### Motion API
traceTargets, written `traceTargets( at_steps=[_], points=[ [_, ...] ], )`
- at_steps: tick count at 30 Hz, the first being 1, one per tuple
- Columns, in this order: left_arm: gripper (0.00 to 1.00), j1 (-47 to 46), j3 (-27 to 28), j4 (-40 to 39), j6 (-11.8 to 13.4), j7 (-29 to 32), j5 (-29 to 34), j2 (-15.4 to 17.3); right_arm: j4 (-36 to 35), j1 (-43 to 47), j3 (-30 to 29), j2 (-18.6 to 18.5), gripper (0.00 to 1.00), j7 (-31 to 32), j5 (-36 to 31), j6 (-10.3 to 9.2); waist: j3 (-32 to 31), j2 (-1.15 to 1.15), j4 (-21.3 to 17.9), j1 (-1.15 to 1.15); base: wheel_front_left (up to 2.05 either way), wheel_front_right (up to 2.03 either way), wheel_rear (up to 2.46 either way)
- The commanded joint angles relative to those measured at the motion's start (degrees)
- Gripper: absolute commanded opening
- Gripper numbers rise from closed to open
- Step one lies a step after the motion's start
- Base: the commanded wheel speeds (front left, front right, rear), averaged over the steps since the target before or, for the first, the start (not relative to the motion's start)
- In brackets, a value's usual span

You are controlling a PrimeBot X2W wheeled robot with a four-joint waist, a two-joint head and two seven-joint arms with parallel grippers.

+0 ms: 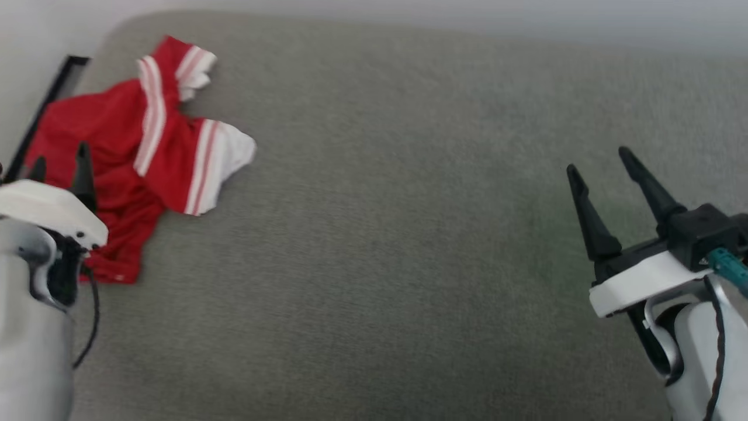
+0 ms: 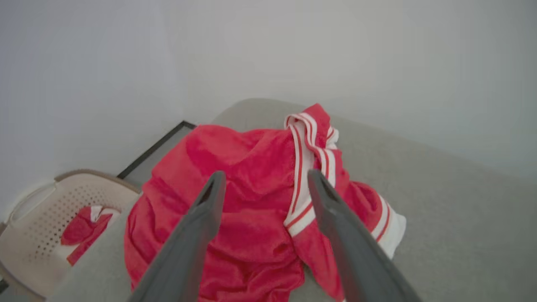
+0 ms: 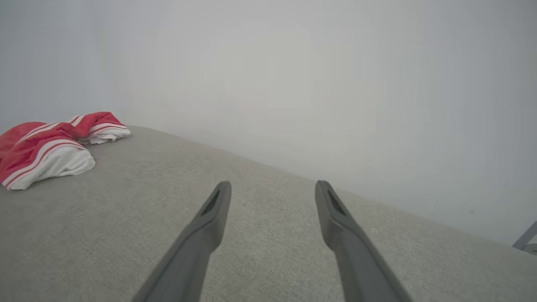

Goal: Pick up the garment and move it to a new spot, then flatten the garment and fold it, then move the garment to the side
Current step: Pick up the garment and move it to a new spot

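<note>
**Left gripper poised over a crumpled red T-shirt, first pick not yet made**

A grey, cloth-covered table (image 1: 409, 263) stands before a pale wall (image 3: 293, 63). The garment (image 1: 134, 152), a red T-shirt with white sleeves and red-and-white stripes, lies bunched in a heap at the table's far left corner, near the edge. One white sleeve (image 1: 231, 152) sticks out toward the middle of the table.

The left gripper (image 1: 61, 161) hangs over the near side of the heap. In the left wrist view, the left gripper (image 2: 266, 176) has its jaws spread wide and holding nothing, with the garment (image 2: 256, 167) framed between them. The tips do not touch the cloth but hover above it. Beyond the table edge sits a beige perforated basket (image 2: 96, 178) with another piece of red cloth (image 2: 84, 230) inside.

The right gripper (image 1: 599, 161) waits well apart, over bare table at the right, jaws also released and empty. From its wrist, the right gripper (image 3: 272, 186) looks across the table, with the garment (image 3: 46, 151) far to the left.

The step in hand appears to be the pick-up. To do it well, the left jaws should probably sink into a raised fold of the red body, not the loose sleeve, and close on few layers. Lifting toward the table's middle would keep the thin fabric from sliding off the edge toward the basket.
</note>
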Motion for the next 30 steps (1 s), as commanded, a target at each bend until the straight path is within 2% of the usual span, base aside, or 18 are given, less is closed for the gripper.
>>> traceTargets(
  at_steps=[1,5,12,17,22,23,24,30],
  points=[
    [1.00,-2.29,-0.19,3.02,-0.38,1.82,-0.71,0.61,-0.82,-0.95,-0.06,-0.37,1.00,0.32,-0.43,-0.02,4.48,0.00,-3.55,0.00,0.00,0.00,0.00],
    [1.00,-7.95,-0.56,12.02,-0.59,7.29,-1.94,2.19,-2.54,-1.76,-0.47,-1.07,1.00,1.13,-0.50,-0.02,7.37,0.00,-5.00,0.00,0.00,0.00,0.00],
    [1.00,-14.91,-0.98,24.29,-0.09,17.98,-3.51,2.07,-5.66,-2.02,-1.34,-2.09,1.00,2.77,-0.70,-0.02,11.36,0.00,-6.24,0.00,0.00,0.00,0.00],
    [1.00,-15.24,-2.15,30.88,0.32,25.27,-4.14,-0.58,-6.79,-1.55,-1.54,-2.13,1.00,3.46,-0.65,-0.02,12.37,0.00,-6.41,0.00,0.00,0.00,0.00],
    [1.00,-14.02,-2.81,33.91,1.25,31.63,-4.80,-2.32,-7.46,-2.07,-1.75,-2.41,1.00,4.42,-0.43,-0.02,13.21,0.00,-6.13,0.00,0.00,0.00,0.00],
    [0.71,-14.01,-2.46,34.18,1.91,32.22,-5.24,-2.40,-7.59,-2.26,-1.84,-2.47,1.00,4.54,-0.39,-0.02,13.32,0.00,-6.03,0.00,0.00,0.00,0.00],
    [0.00,-14.04,-2.41,34.39,2.08,32.42,-5.32,-2.32,-7.73,-2.34,-1.99,-2.42,1.00,4.58,-0.39,-0.02,13.37,0.00,-5.94,0.00,0.00,0.00,0.00],
    [0.00,-16.95,-2.41,31.25,0.18,24.09,-4.60,2.80,-7.13,-1.84,-3.20,-2.24,1.00,3.90,-0.13,-0.02,11.97,0.00,-5.34,0.00,0.00,0.00,0.00]
  ],
)
